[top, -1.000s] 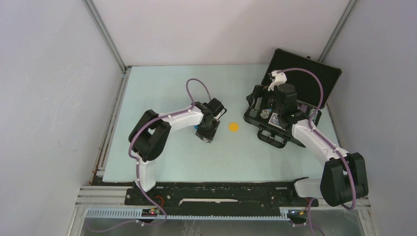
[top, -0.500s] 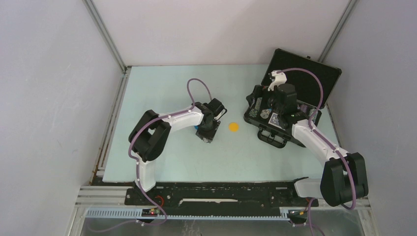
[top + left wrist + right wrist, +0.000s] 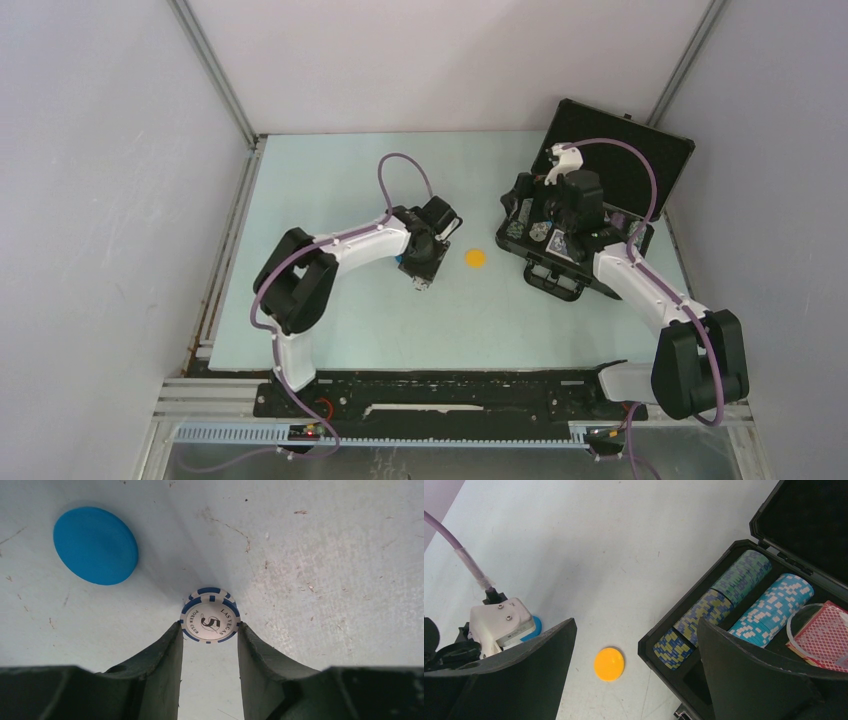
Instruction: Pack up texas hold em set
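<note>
Poker chip (image 3: 210, 622), white with blue edge stripes and a 5 on its face, sits pinched by its rim between the two dark fingers of the left tool (image 3: 209, 628). That tool is partly closed, just wide enough for the chip, and each finger touches one side of it. A second striped edge shows just beyond the chip. Whether that is another chip cannot be told.

Ahead of the left tool's tips and off to their left, a plain blue disc (image 3: 95, 545) lies flat on the pale desk (image 3: 330, 180), apart from the chip. To the left tool's right, a yellow disc (image 3: 475, 258) lies on the desk between this tool and the briefcase (image 3: 560, 282).

The briefcase stands open at the right side of the desk, with its black lid tilted back. The right tool (image 3: 636, 622) hangs above its near left corner, fingers spread as wide as they go and gripping nothing. To the right of that tool's gap, two chip rows (image 3: 724, 600) fill the tray's slots, one green and blue, one light blue. A red deck (image 3: 826, 635) lies just past them. From above, the right arm covers much of the tray.
</note>
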{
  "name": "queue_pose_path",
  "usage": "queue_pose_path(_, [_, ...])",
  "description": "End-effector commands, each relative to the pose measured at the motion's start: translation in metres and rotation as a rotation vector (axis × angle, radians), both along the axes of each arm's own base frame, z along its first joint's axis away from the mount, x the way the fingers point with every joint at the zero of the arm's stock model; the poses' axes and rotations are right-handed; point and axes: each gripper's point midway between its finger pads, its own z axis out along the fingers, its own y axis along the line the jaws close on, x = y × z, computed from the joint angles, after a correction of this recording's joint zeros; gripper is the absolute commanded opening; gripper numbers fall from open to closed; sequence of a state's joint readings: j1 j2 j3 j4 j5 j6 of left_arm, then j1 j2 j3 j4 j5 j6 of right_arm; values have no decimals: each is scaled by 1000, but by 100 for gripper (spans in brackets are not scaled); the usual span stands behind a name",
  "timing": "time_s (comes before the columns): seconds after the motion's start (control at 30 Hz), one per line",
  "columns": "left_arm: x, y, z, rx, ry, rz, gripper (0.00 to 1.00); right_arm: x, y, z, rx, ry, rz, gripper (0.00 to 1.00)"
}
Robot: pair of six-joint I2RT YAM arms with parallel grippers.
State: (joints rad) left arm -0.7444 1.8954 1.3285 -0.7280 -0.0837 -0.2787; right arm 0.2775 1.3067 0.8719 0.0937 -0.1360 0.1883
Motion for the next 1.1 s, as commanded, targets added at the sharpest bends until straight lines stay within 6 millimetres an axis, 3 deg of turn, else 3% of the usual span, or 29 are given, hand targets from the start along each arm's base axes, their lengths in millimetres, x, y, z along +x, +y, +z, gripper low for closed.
queue_pose_path(0.0, [3,-4,25,-33,-87,-51,17,4,-6,11,28,-23,-36,100])
queue_pose_path(0.13, [3,-13,48,-72,-166,-118,15,0,-17,17,133,27,-59,100])
queue_pose_path(0.3, [6,-19,99,-114,-408,-193,16,-17,-11,29,244,90,21,100])
queue_pose_path(0.43, [9,-15,129,-166,-546,-195,15,-32,16,41,339,144,178,99])
queue_pose_path(0.5, [11,-11,142,-181,-610,-192,11,-40,31,40,370,211,251,94])
queue_pose_path(0.67, [10,-7,165,-209,-724,-219,11,-58,70,44,333,246,406,92])
queue_pose_path(0.83, [14,-3,166,-177,-748,-221,12,-75,108,53,358,261,570,80])
queue_pose_path(1.07, [12,-3,172,-198,-763,-225,12,-85,160,44,347,319,698,60])
